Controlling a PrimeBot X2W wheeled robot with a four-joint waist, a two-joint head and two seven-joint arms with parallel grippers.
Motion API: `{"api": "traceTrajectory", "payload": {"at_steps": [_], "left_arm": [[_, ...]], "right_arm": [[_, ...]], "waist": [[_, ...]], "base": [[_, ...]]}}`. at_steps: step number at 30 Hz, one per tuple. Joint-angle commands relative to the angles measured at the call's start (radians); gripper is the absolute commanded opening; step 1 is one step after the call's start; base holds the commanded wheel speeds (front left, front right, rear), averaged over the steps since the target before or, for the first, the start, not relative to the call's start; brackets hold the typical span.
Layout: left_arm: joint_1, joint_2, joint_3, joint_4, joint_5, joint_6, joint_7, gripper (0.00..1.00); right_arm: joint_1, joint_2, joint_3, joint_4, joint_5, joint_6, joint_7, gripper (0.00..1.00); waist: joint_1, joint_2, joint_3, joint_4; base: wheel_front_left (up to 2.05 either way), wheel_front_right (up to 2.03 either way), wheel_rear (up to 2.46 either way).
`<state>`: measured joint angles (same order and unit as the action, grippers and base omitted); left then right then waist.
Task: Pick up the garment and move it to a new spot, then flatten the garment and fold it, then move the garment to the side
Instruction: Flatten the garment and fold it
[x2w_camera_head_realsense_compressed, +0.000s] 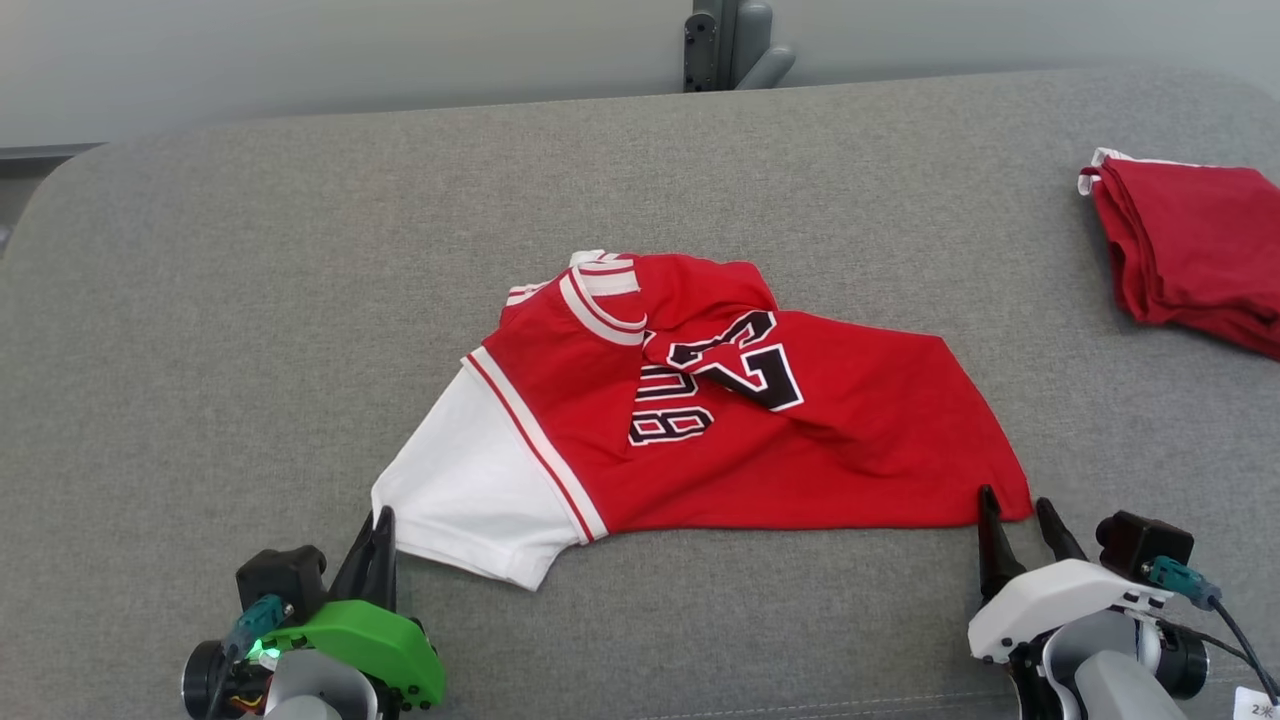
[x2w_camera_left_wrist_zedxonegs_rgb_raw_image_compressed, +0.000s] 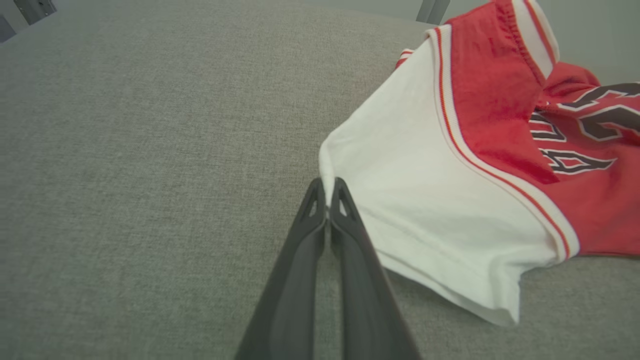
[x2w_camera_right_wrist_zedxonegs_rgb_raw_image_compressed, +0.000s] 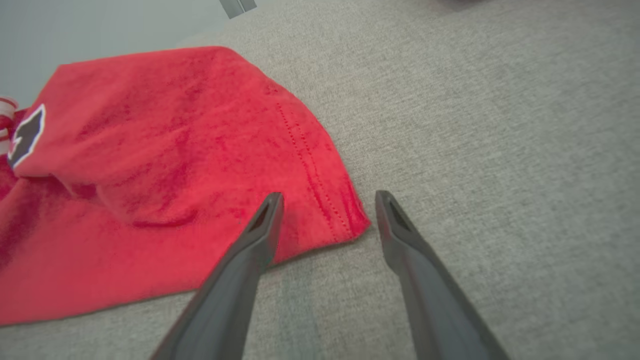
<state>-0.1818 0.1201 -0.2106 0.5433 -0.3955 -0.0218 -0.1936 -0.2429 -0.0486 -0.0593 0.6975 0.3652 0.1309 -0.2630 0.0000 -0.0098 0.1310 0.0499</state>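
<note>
The garment (x2w_camera_head_realsense_compressed: 700, 400) is a red jersey with white sleeves and black numbers, lying rumpled in the middle of the grey table. My left gripper (x2w_camera_head_realsense_compressed: 382, 520) is shut on the corner of its white sleeve (x2w_camera_left_wrist_zedxonegs_rgb_raw_image_compressed: 425, 200), and the left wrist view has the two fingertips (x2w_camera_left_wrist_zedxonegs_rgb_raw_image_compressed: 341, 196) pinching the sleeve's edge. My right gripper (x2w_camera_head_realsense_compressed: 1018, 507) stands open at the jersey's near right hem corner (x2w_camera_right_wrist_zedxonegs_rgb_raw_image_compressed: 350, 220). One of its fingers rests over the red cloth and the other over bare table, so the corner lies between them.
A second red garment (x2w_camera_head_realsense_compressed: 1190, 250), folded, lies at the table's far right edge. The grey cloth-covered table (x2w_camera_head_realsense_compressed: 250, 300) stretches wide around the jersey. A grey metal mount (x2w_camera_head_realsense_compressed: 730, 45) rises behind the far edge.
</note>
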Motion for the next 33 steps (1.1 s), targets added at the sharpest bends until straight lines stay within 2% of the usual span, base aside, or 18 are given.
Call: {"api": "traceTrajectory", "payload": {"at_steps": [1,4,6,8,9,11,14,18,22,29,30,33], "left_arm": [[0.013,0.009,0.001,-0.005,-0.011,0.006,0.0,0.0],[0.031,0.013,-0.003,-0.045,-0.012,0.016,0.018,0.0],[0.039,0.016,-0.005,-0.066,-0.012,0.022,0.028,0.0],[0.047,0.018,-0.006,-0.084,-0.013,0.027,0.037,0.0],[0.052,0.02,-0.006,-0.091,-0.014,0.03,0.04,0.0],[0.056,0.023,-0.006,-0.105,-0.014,0.033,0.047,0.0],[0.064,0.026,-0.008,-0.126,-0.017,0.042,0.057,0.0],[0.073,0.01,0.009,-0.145,-0.057,0.025,0.05,0.0],[0.075,-0.012,0.046,-0.183,-0.134,0.0,0.033,0.0],[0.054,-0.033,0.087,-0.31,-0.217,-0.032,-0.012,0.0],[0.046,-0.038,0.098,-0.361,-0.244,-0.037,-0.015,0.0],[0.037,-0.042,0.108,-0.454,-0.281,-0.044,-0.011,0.0]], "right_arm": [[0.009,-0.004,0.0,0.005,0.004,0.0,-0.004,0.92],[0.005,-0.004,-0.005,0.041,0.007,0.0,-0.004,0.86],[-0.008,-0.003,-0.003,0.069,0.013,0.0,-0.001,0.85],[-0.019,-0.003,0.008,0.087,0.023,0.0,-0.001,0.78],[-0.025,-0.002,0.012,0.096,0.025,0.0,-0.001,0.71],[-0.039,-0.001,0.024,0.116,0.03,0.0,-0.001,0.49],[-0.072,0.0,0.056,0.151,0.041,0.0,-0.001,0.0],[-0.091,-0.003,0.058,0.119,0.059,0.0,-0.001,0.0],[-0.071,-0.003,0.052,0.022,0.112,0.0,-0.002,0.0],[-0.023,-0.003,0.061,-0.234,0.187,0.0,-0.002,0.0],[-0.007,-0.004,0.06,-0.309,0.198,0.0,-0.002,0.0],[0.011,-0.004,0.056,-0.421,0.213,0.0,0.005,0.0]], "waist": [[0.0,0.0098,0.0,0.001],[0.0,0.0098,-0.001,0.002],[0.0,0.0098,0.0,0.003],[0.0,0.0098,0.0,0.003],[0.0,0.0098,0.001,0.003],[0.0,0.0098,0.001,0.002],[0.0,0.0098,0.001,0.003],[0.0,0.0098,-0.006,0.005],[0.0,0.0098,-0.024,0.001],[0.0,0.0098,-0.077,-0.024],[0.0,0.0098,-0.095,-0.03],[0.0,0.0098,-0.125,-0.04]], "base": [[0.0,0.0,0.0],[0.0,0.0,0.0],[0.0,0.0,0.0],[0.0,0.0,0.0],[0.0,0.0,0.0],[0.0,0.0,0.0],[0.0,0.0,0.0],[0.0,0.0,0.0],[0.0,0.0,0.0],[0.0,0.0,0.0],[0.0,0.0,0.0],[0.0,0.0,0.0]]}}
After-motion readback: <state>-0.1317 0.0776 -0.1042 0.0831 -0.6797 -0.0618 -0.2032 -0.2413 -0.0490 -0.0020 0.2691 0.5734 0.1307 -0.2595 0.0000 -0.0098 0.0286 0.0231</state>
